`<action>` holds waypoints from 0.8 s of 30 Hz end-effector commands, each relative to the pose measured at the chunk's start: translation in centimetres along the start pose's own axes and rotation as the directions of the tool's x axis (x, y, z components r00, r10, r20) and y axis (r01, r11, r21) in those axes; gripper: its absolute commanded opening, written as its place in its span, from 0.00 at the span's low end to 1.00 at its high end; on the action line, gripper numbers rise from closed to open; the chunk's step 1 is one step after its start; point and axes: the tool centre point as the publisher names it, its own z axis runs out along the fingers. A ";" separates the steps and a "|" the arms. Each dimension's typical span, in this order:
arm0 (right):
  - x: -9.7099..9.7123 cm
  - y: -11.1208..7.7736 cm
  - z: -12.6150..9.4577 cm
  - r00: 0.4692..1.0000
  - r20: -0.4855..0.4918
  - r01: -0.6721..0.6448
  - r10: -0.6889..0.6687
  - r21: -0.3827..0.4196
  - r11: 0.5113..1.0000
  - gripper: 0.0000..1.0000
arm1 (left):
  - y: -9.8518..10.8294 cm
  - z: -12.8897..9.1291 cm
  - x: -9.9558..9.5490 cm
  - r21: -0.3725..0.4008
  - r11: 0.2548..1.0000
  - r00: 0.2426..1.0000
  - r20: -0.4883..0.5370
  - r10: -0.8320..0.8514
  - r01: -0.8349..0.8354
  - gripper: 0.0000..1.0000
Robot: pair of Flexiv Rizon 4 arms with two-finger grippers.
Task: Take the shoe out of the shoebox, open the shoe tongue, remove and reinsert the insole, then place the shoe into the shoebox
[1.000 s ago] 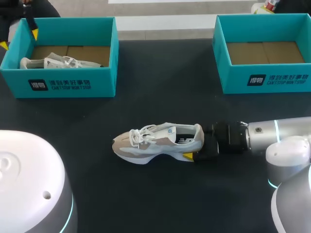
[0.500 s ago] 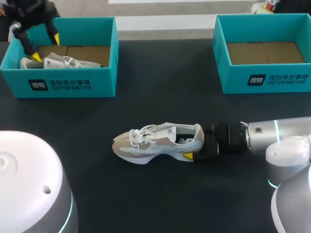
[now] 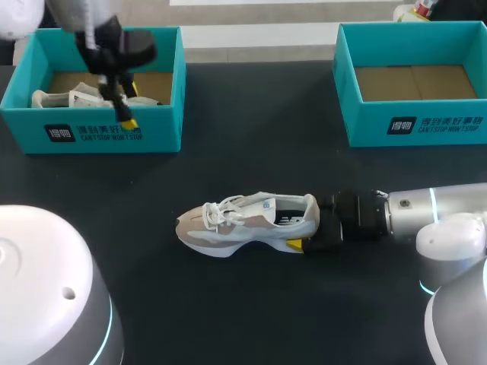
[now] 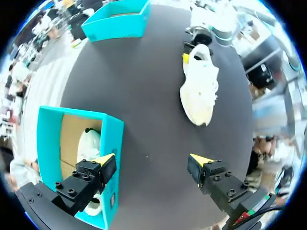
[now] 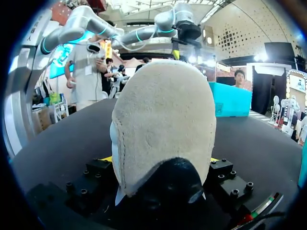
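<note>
A beige and white shoe [image 3: 247,223] lies on its sole in the middle of the black table, toe to the left. My right gripper [image 3: 304,228] is shut on its heel, one yellow tip showing under the heel's near side. In the right wrist view the suede heel [image 5: 163,120] fills the space between the fingers [image 5: 98,168]. My left gripper [image 3: 118,103] hangs open above the front wall of the left shoebox [image 3: 114,133]. Seen from the left wrist, that gripper [image 4: 153,160] holds nothing, with the box [image 4: 112,143] under one finger and the shoe [image 4: 199,91] far ahead.
A second pale shoe [image 3: 76,97] lies inside the left shoebox [image 4: 48,139]. An empty teal shoebox [image 3: 415,125] [image 4: 117,24] stands at the back right, also far ahead of the left gripper.
My left arm has swept right from the left box's far left corner to above its front wall. The right arm and the shoe have not moved.
</note>
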 end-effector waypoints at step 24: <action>0.0 -0.2 0.4 1.000 0.002 0.000 0.000 0.003 1.000 0.00 | -9.6 3.1 8.3 0.052 0.989 0.981 0.125 -0.146 0.140 1.00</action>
